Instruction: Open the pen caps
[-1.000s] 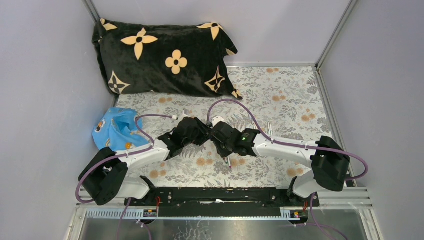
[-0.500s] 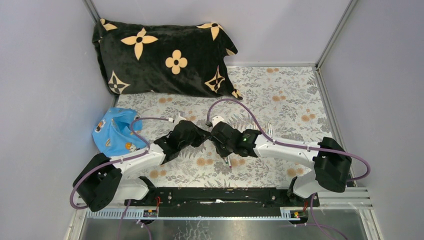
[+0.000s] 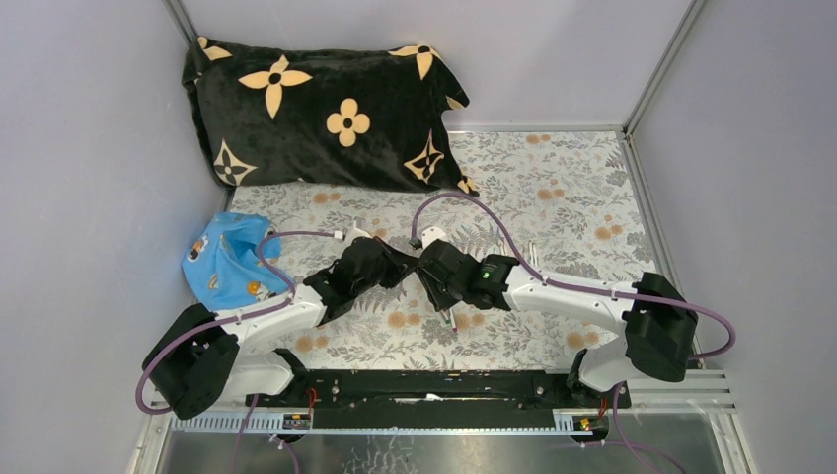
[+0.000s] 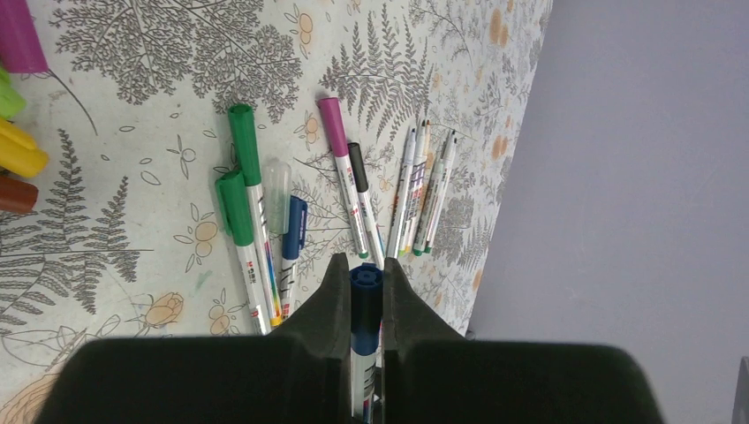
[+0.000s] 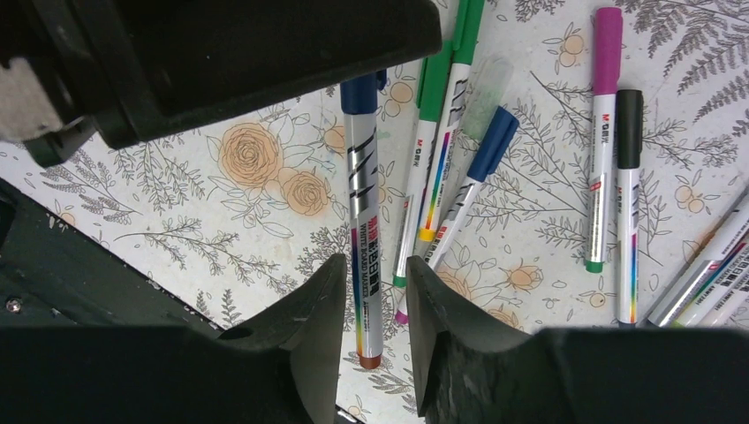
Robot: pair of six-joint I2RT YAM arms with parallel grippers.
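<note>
My left gripper (image 4: pixel 364 263) is shut on the blue pen cap (image 4: pixel 365 291) of one pen, whose white barrel runs back between the fingers. In the right wrist view that pen (image 5: pixel 364 221) hangs from the left gripper. Its barrel passes between the jaws of my right gripper (image 5: pixel 374 265), which stand open with a gap on each side. The two grippers meet above mid-table (image 3: pixel 413 269). More pens lie on the cloth: green-capped (image 4: pixel 245 146), purple-capped (image 4: pixel 333 126), black-capped (image 4: pixel 357 168) and blue-capped (image 4: pixel 294 228). Several thin uncapped pens (image 4: pixel 424 190) lie beside them.
Loose purple (image 4: pixel 19 35), yellow (image 4: pixel 19 152) and red-brown (image 4: pixel 16 194) caps lie at the left edge of the left wrist view. A black flowered pillow (image 3: pixel 321 114) fills the back left, a blue cloth (image 3: pixel 227 262) lies at the left wall. Grey walls close three sides.
The left arm's elbow has swung a little left but its gripper has hardly moved. The right arm has hardly moved.
</note>
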